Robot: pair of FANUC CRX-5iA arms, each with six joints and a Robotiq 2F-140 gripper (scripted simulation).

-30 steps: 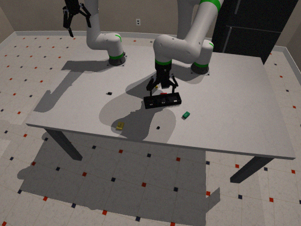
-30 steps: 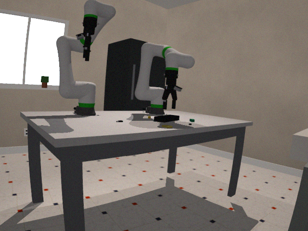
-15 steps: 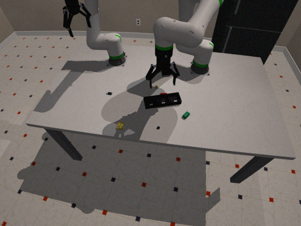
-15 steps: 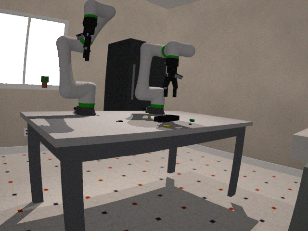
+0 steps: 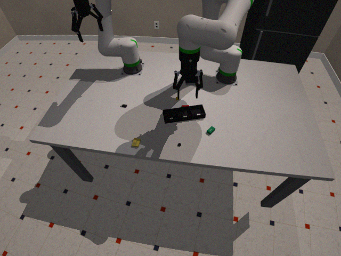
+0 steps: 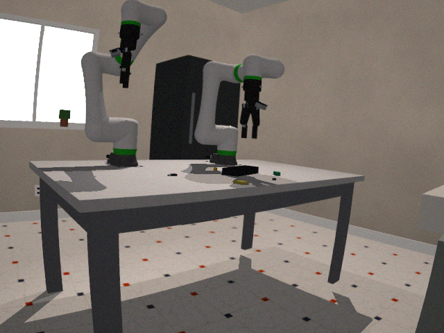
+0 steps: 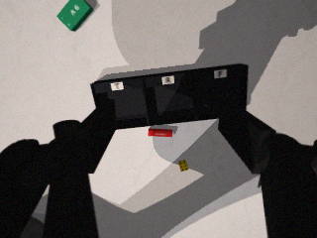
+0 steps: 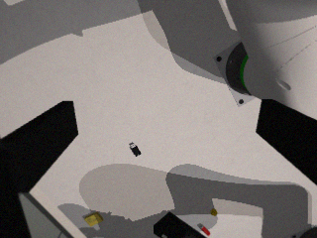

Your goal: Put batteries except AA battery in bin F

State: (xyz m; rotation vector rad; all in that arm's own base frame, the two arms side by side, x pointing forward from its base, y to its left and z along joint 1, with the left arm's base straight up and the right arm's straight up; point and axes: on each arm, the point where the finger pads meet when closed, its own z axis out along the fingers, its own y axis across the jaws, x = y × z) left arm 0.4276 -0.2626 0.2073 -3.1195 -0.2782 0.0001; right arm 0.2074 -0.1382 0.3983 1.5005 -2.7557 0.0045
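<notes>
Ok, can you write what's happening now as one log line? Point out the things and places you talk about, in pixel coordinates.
left gripper (image 5: 187, 96) (image 6: 249, 137) (image 7: 175, 171): empty, part open | right gripper (image 5: 91, 35) (image 6: 123, 86) (image 8: 167, 118): open | red battery (image 5: 185, 105) (image 7: 160, 133) (image 8: 204, 230): outside bins

Over the bench (image 5: 256, 116) (image 6: 161, 184), a low approach to the red piece (image 5: 185, 105) (image 7: 160, 133) (image 8: 204, 229) meets the black bin row's (image 5: 184, 119) (image 6: 240, 171) (image 7: 195, 123) (image 8: 168, 225) long wall close on one side; the small yellow piece (image 5: 177, 98) (image 6: 215, 168) (image 7: 183, 165) (image 8: 214, 212) stands near the other. A wide gap separates the bins from the black-and-silver piece (image 5: 123, 105) (image 6: 173, 175) (image 8: 135, 149).
</notes>
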